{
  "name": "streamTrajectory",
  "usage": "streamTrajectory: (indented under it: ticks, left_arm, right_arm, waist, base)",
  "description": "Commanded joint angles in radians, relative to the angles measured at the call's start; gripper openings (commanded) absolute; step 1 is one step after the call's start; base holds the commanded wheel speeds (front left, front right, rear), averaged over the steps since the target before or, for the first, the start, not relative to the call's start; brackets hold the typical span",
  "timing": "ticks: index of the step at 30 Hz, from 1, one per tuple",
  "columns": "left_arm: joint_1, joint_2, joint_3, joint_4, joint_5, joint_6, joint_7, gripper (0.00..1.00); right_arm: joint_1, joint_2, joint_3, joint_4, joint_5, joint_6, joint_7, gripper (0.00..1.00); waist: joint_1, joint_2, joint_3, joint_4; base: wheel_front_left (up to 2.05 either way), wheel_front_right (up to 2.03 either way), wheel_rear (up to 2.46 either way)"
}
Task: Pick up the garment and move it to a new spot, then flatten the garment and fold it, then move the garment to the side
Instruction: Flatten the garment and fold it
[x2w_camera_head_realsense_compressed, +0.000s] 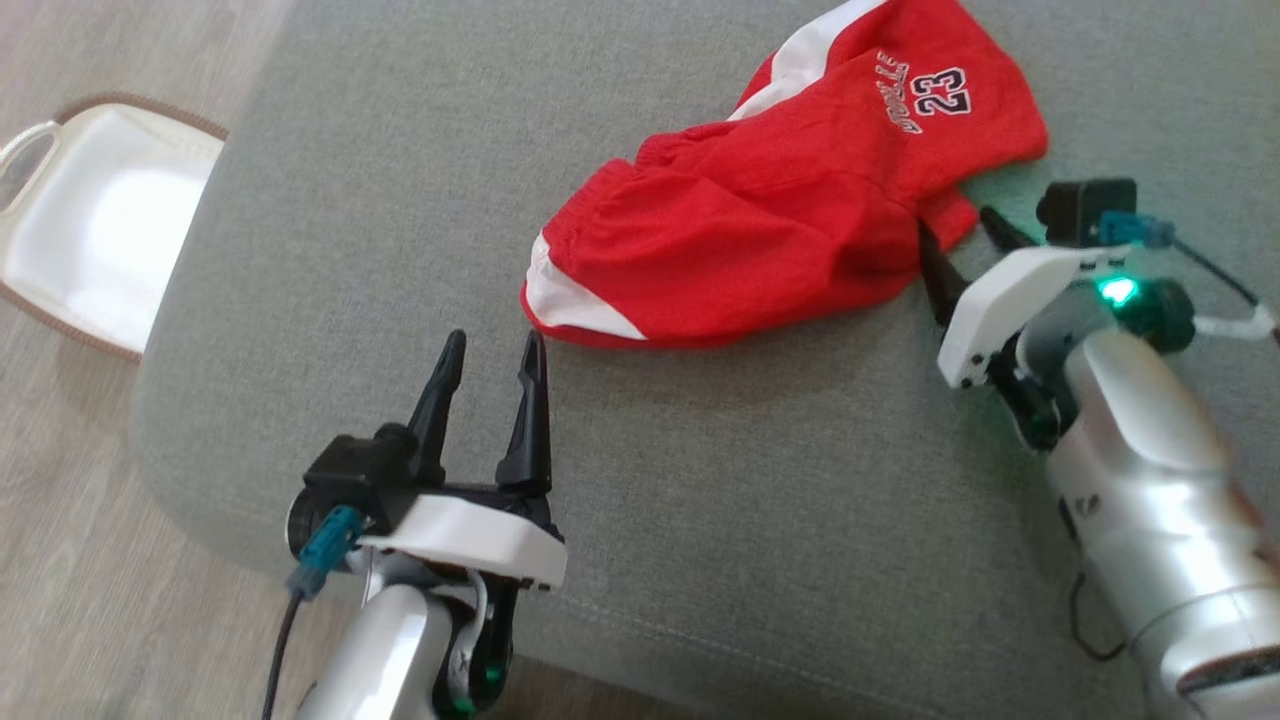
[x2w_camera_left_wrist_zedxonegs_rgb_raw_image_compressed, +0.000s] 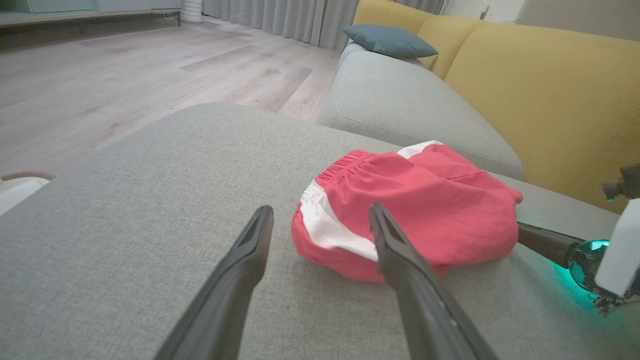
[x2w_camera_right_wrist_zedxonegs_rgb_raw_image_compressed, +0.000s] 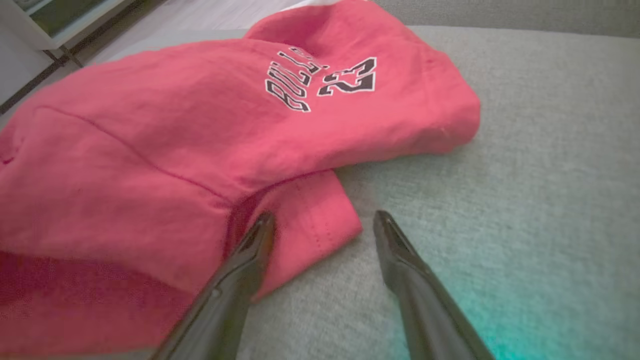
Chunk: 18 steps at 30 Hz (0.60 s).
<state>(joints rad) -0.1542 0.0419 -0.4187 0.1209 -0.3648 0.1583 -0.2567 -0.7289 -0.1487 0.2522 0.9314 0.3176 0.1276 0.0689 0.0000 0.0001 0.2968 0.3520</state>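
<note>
Fingers (x2w_camera_head_realsense_compressed: 525, 420) on our left gripper (x2w_camera_head_realsense_compressed: 495, 337), lower left, and right gripper (x2w_camera_head_realsense_compressed: 953, 222), right, stand apart beside the red basketball shorts (x2w_camera_head_realsense_compressed: 780, 230).

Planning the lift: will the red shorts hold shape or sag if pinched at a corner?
Probably sag: the red shorts lie crumpled in soft folds. Likely light, being thin cloth. Pushed, they would probably bunch on the coarse-woven grey cushion rather than slide.
</note>
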Motion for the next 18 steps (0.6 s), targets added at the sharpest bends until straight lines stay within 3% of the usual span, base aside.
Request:
streamTrajectory:
  ticks: [1, 8, 9, 10, 11, 18]
  left_arm:
    - [-0.036, 0.008, 0.019, -0.043, -0.004, 0.005, -0.005, 1.00]
    - [-0.040, 0.008, 0.016, -0.047, -0.014, 0.010, -0.005, 1.00]
    - [-0.041, 0.008, 0.015, -0.047, -0.015, 0.011, -0.005, 1.00]
    - [-0.043, 0.008, 0.015, -0.046, -0.016, 0.012, -0.005, 1.00]
    - [-0.045, 0.008, 0.015, -0.046, -0.017, 0.013, -0.005, 1.00]
    - [-0.045, 0.008, 0.030, -0.036, -0.015, 0.013, -0.005, 1.00]
  right_arm:
    - [-0.037, -0.007, 0.029, 0.007, -0.022, 0.003, -0.012, 1.00]
    - [-0.088, -0.005, 0.072, 0.084, -0.071, 0.003, -0.022, 1.00]
    - [-0.094, -0.002, 0.081, 0.094, -0.073, 0.003, -0.022, 0.64]
    - [-0.100, 0.002, 0.090, 0.102, -0.074, 0.003, -0.024, 0.04]
    - [-0.105, 0.004, 0.099, 0.109, -0.074, 0.003, -0.028, 0.00]
    - [-0.109, 0.014, 0.122, 0.142, -0.036, 0.003, -0.099, 0.00]
  waist:
    - [0.0000, -0.0001, 0.015, 0.007]
    - [0.0000, -0.0001, 0.034, 0.009]
    - [0.0000, -0.0001, 0.035, 0.008]
    - [0.0000, -0.0001, 0.035, 0.007]
    - [0.0000, -0.0001, 0.035, 0.005]
    - [0.0000, -0.0001, 0.008, -0.019]
  base:
    - [0.00, 0.00, 0.00]
    - [0.00, 0.00, 0.00]
    - [0.00, 0.00, 0.00]
    - [0.00, 0.00, 0.00]
    - [0.00, 0.00, 0.00]
    - [0.00, 0.00, 0.00]
